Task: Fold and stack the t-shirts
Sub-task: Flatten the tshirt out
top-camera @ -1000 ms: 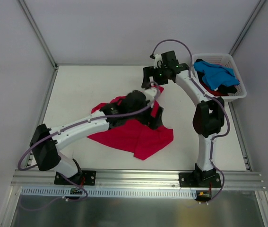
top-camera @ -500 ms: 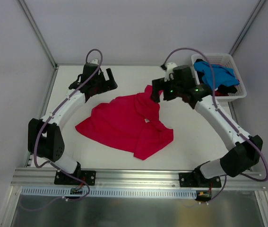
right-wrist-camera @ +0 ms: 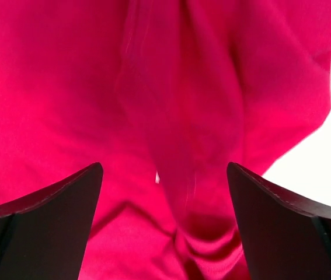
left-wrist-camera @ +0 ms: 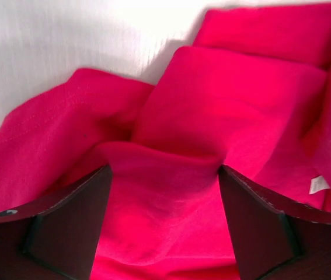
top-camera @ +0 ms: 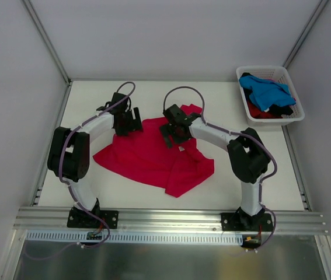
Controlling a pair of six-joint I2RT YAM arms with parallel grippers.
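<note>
A crimson-red t-shirt point(top-camera: 147, 157) lies crumpled and spread in the middle of the table. My left gripper point(top-camera: 131, 123) is low over its back left edge, open, and red folds point(left-wrist-camera: 223, 99) fill the wrist view between the fingers point(left-wrist-camera: 66, 227). My right gripper point(top-camera: 171, 132) is low over the shirt's back middle, open, with a ridge of red cloth point(right-wrist-camera: 177, 151) between its fingers point(right-wrist-camera: 288, 227). A bright blue t-shirt point(top-camera: 264, 91) lies on top of dark and red ones in the basket.
The white slatted basket point(top-camera: 262, 69) stands at the back right corner. Bare white table point(top-camera: 253, 169) shows to the right of the red shirt. Metal frame rails run along the table's left and right edges.
My left gripper came from the back left of the table down to the shirt's back left edge. My right gripper moved left and down onto the shirt's back middle. The shirt's outline has hardly changed.
</note>
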